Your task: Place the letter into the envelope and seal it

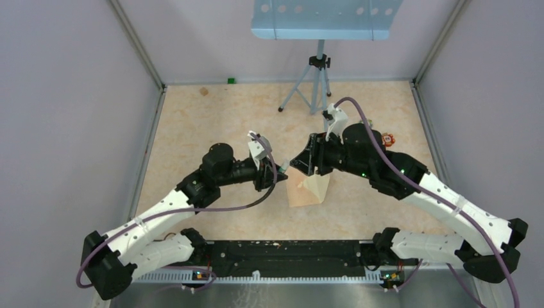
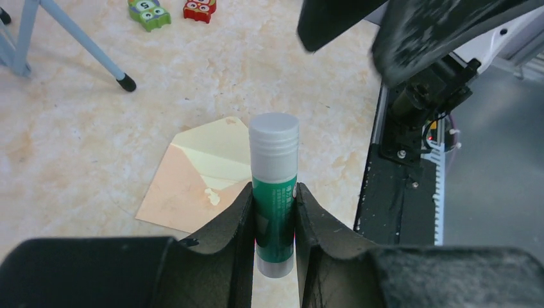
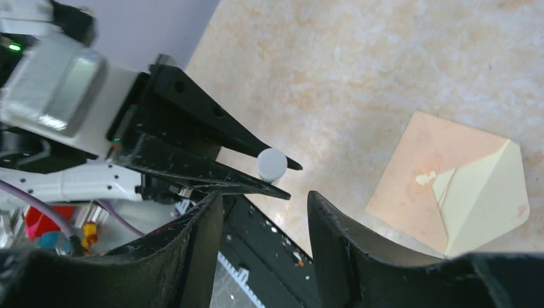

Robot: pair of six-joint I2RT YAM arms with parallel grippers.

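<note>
The pinkish-tan envelope lies flat at the table's centre, and shows in the left wrist view and right wrist view. Pale cream paper covers its open end; I cannot tell letter from flap lining. A small pale spot sits at the envelope's centre. My left gripper is shut on a green glue stick with a grey cap, held above the table just left of the envelope. My right gripper is open and empty, facing the glue stick's cap above the envelope's far edge.
A tripod with a blue-grey perforated plate stands at the back centre. Small toy figures lie at the right, green and red. A small green object sits at the back wall. The black base rail runs along the near edge.
</note>
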